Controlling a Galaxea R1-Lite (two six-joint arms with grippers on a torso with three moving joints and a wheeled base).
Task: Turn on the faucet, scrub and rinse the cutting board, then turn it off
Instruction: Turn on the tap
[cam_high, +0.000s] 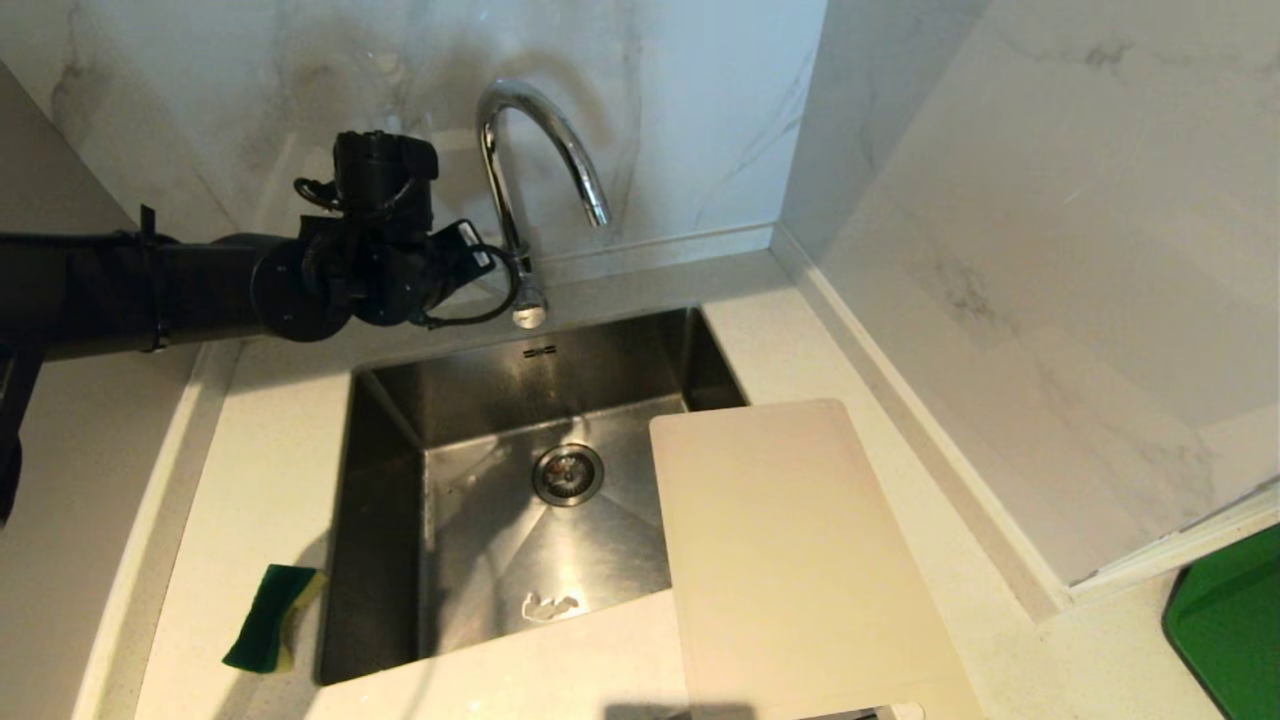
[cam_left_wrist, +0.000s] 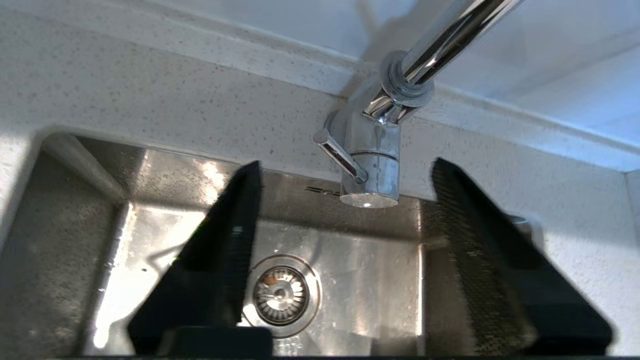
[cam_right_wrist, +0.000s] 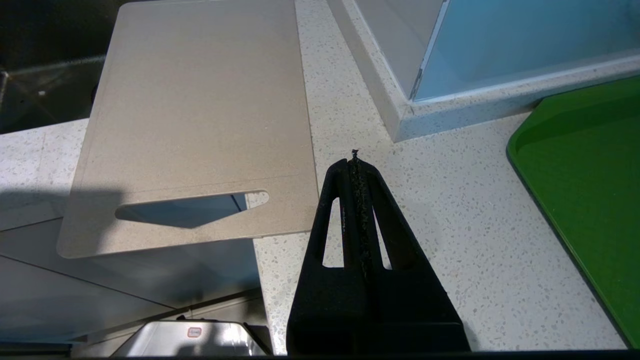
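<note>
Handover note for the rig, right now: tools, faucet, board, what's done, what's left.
Left tool: open, at the faucet base, fingers either side of the lever, not touching.
Right tool: shut, empty, parked over the counter beside the cutting board.
Board lies on the counter, one corner overhanging the sink. Sponge at the sink's left.
Done: nothing visible; no water running.
Left: faucet on, scrub, rinse, off.
</note>
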